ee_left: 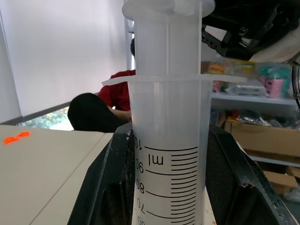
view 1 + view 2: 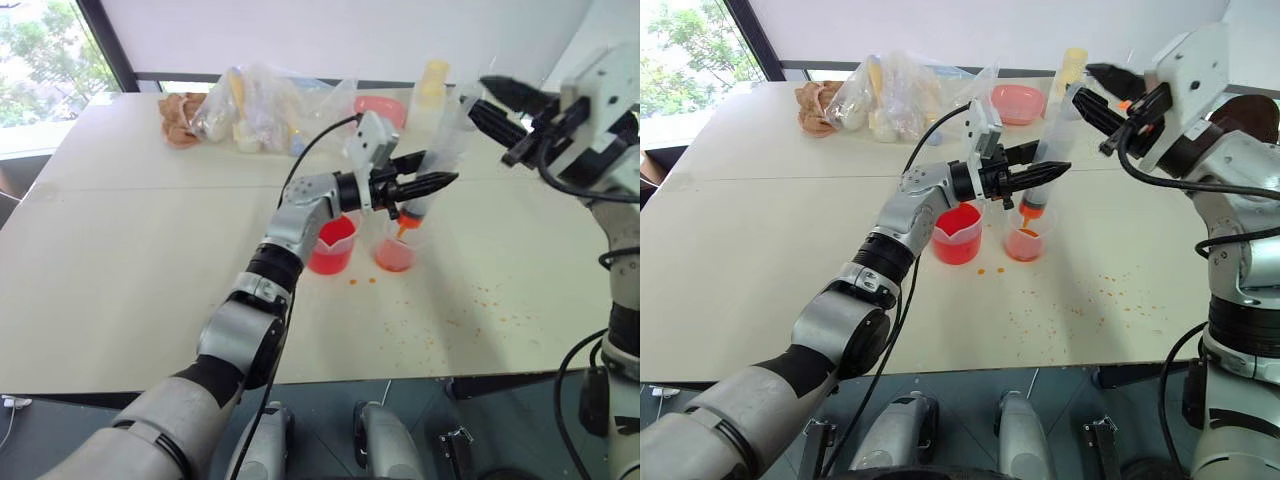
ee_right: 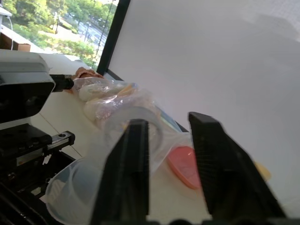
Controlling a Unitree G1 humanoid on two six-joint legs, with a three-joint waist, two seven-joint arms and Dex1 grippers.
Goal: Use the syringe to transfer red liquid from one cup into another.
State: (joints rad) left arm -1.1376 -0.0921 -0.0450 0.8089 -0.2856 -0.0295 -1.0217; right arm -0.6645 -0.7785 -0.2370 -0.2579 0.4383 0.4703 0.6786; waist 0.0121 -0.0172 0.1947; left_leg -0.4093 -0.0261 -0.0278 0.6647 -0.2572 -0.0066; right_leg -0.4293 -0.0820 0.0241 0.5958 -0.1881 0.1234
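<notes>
left gripper (image 2: 1040, 175) centre frame, clamped on syringe (image 2: 1048, 160) | tip over smaller cup (image 2: 1025, 240) | right gripper (image 2: 1092, 90) upper right, jaws partly open, empty

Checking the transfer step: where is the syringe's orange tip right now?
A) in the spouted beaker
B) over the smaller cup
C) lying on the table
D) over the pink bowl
B: the syringe, held upright by the left tool, has its tip above the smaller cup.
</notes>
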